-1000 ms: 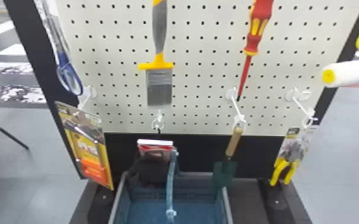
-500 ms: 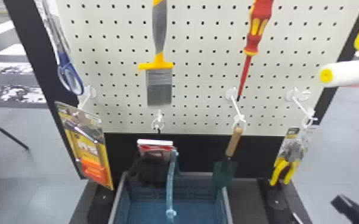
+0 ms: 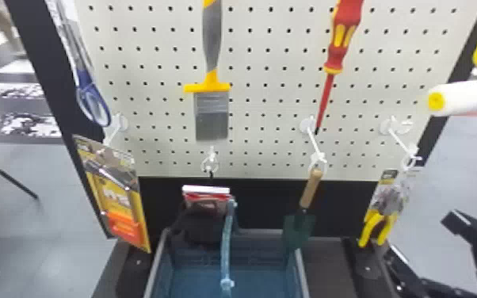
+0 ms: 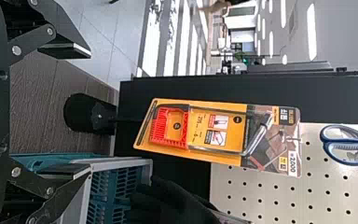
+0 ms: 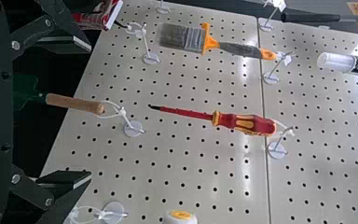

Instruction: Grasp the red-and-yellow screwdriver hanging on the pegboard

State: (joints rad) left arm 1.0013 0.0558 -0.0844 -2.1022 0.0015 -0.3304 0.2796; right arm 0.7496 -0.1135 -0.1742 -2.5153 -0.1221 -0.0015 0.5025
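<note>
Compared w/ the prev. head view, the R gripper (image 3: 424, 239) has come farther in at lower right and is now outside and below the pegboard's (image 3: 265, 119) bottom right corner, its two fingers spread w/ nothing btwn them. The red-and-yellow screwdriver (image 3: 342, 37) hangs on the pegboard, nearer to its right edge than the left, handle up and tip down, the long axis almost upright (it leans a little, tip toward the bottom left corner). It is above and to the left of the R gripper, well apart, while the L gripper (image 4: 91, 112), fingers also spread, is before the carded hacksaw (image 4: 219, 133).
</note>
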